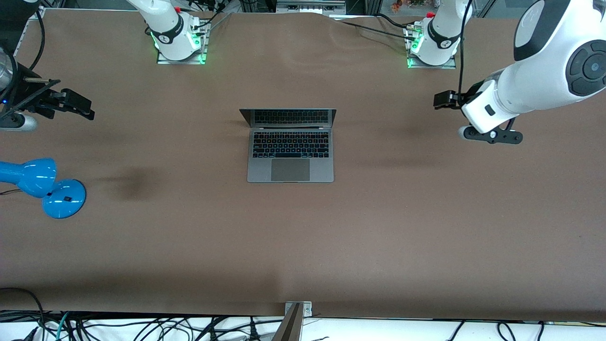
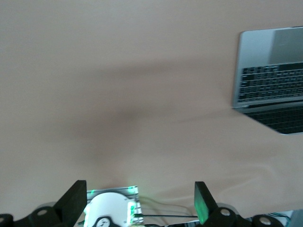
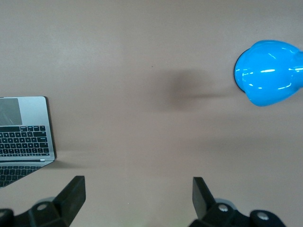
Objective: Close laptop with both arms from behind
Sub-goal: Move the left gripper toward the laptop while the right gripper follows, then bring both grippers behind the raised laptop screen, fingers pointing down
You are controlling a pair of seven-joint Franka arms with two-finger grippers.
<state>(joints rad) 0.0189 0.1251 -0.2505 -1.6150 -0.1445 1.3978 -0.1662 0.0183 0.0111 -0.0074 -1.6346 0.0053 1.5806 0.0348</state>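
Laptop (image 1: 290, 146) open mid-table, lid up, keyboard and trackpad exposed, untouched, well apart from both grippers. Left gripper (image 2: 139, 203) up over bare tabletop toward the left arm's end, fingers (image 2: 202, 202) spread wide, holding nothing. Right gripper (image 3: 138, 198) over the right arm's end, likewise wide open and empty, near blue desk lamp (image 1: 40, 186).

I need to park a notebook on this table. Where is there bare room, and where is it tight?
The widest bare patch lies between the laptop and the table's edge nearest the front camera. Bare strips also flank the laptop toward each arm's end. It is tighter around the blue lamp, where the open right gripper hangs; the open left gripper hangs over the other end.
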